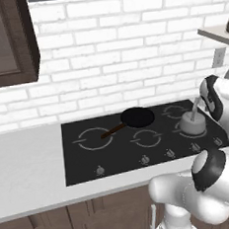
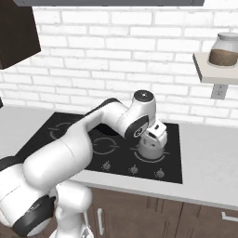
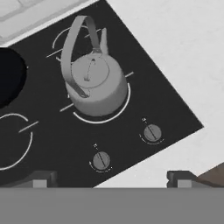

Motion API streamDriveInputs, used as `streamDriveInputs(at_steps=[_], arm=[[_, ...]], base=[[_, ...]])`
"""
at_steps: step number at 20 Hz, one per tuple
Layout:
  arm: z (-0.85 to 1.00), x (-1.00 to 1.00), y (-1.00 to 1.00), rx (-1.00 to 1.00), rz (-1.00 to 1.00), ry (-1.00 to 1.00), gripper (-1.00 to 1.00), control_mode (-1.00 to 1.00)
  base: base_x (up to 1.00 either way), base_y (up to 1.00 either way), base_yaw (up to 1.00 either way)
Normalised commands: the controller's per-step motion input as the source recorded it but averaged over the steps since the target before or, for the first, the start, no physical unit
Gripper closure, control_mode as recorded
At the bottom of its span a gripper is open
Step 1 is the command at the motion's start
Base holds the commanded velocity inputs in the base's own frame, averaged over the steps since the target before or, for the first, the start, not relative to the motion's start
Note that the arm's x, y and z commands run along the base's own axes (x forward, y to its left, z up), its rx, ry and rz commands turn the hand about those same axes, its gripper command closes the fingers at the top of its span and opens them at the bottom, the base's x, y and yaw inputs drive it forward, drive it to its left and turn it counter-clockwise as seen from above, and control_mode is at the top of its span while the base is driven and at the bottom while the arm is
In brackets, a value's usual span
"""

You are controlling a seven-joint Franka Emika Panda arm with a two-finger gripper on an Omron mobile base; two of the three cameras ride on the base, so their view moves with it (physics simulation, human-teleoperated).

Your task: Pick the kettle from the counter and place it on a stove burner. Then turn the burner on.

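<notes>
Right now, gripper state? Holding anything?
Gripper: open, holding nothing, above the grey metal kettle that sits on a ring of the glossy black glass stove.

In the right base view the arm hides part of the stove's (image 2: 172,153) left rings and half the kettle (image 2: 151,149); the pan (image 3: 8,81) runs off the hand view's edge

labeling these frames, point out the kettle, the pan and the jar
kettle (image 3: 94,87), hand view, on its grey lid and body, standing on a burner ring.
pan (image 1: 137,117), left base view, on its round black bowl.
jar (image 2: 224,50), right base view, on its brown-filled glass body, on the shelf.
</notes>
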Motion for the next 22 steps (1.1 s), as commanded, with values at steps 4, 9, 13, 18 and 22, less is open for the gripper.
streamDriveInputs(at_steps=[4, 9, 13, 18, 22], arm=[[0.0, -0.74, 0.0, -0.03, 0.38, 0.06, -1.0, -1.0], [0.0, -0.14, -0.02, -0.01, 0.33, 0.09, -1.0, -1.0], [-0.14, 0.0, -0.1, -0.04, 0.32, 0.16, -1.0, -1.0], [-0.2, 0.0, -0.26, -0.08, 0.25, 0.13, -1.0, -1.0], [-0.12, 0.0, -0.19, -0.01, 0.07, -0.02, -1.0, -1.0]], base=[[0.0, 0.0, 0.0], [0.0, 0.0, 0.0], [0.0, 0.0, 0.0], [0.0, 0.0, 0.0], [0.0, 0.0, 0.0]])
